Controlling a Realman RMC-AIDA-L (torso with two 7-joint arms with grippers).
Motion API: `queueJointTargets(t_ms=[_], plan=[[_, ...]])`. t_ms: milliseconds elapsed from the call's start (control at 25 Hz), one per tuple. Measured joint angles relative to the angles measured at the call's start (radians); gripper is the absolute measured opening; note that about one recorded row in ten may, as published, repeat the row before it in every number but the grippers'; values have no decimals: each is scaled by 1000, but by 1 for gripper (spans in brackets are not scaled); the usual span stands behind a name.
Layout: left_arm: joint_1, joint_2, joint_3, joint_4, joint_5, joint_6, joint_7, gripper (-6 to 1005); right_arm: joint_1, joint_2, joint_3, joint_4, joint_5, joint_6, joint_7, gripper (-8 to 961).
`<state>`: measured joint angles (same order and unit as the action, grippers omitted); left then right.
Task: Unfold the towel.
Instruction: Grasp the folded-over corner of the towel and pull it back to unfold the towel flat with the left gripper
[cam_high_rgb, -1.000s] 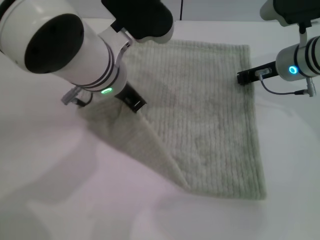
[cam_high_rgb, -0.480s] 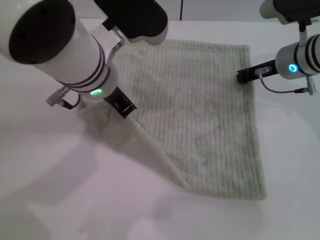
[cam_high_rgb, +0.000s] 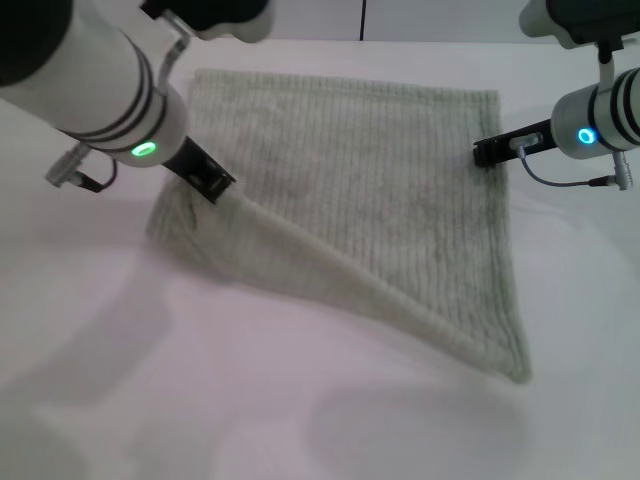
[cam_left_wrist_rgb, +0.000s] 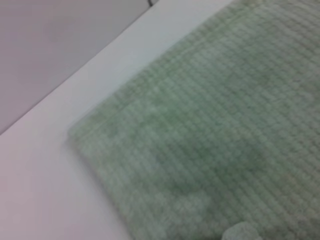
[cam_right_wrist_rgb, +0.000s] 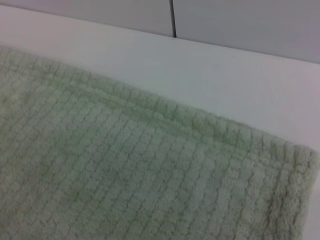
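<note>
The pale sage-green ribbed towel (cam_high_rgb: 380, 190) lies on the white table, partly folded. A raised fold runs from its left side to its near right corner. My left gripper (cam_high_rgb: 208, 183) is shut on the towel's upper layer at the left side and holds it a little above the table. My right gripper (cam_high_rgb: 485, 152) is shut on the towel's right edge near the far right corner. The left wrist view shows the towel's far corner (cam_left_wrist_rgb: 215, 140). The right wrist view shows a hemmed corner (cam_right_wrist_rgb: 125, 175).
The white table (cam_high_rgb: 300, 420) spreads around the towel on every side. A grey wall with a dark seam (cam_right_wrist_rgb: 172, 17) stands behind the table's far edge.
My left gripper has moved left and farther back with the towel layer. The fold has grown, leaving less of the towel flat. The right gripper has not moved.
</note>
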<state>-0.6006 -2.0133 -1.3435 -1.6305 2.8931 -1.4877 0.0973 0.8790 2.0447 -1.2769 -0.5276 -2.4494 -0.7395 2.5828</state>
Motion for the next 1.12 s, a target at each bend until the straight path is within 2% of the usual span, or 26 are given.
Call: queueJointTargets(t_ms=[240,480,800,1000,1120], plan=[[11,3,-33,10,0,-26,7,28,0,0,0,0,-1,-1,1,-1],[23,-10,-31,-62,0,-124,-1,30,1,0,0,0,-3,-5,2,-1],[51,-26,-27,-93,0,-166,-12,32,1,0,0,-3,-3,-7,2,-1],[72,-26,-34,-96,0,-173,-15,34,0,0,0,-5,-4,-12,0,-1],[76,-18,-35,-97,0,-179,-25,35,0,0,0,-8,-4,-12,0,0]])
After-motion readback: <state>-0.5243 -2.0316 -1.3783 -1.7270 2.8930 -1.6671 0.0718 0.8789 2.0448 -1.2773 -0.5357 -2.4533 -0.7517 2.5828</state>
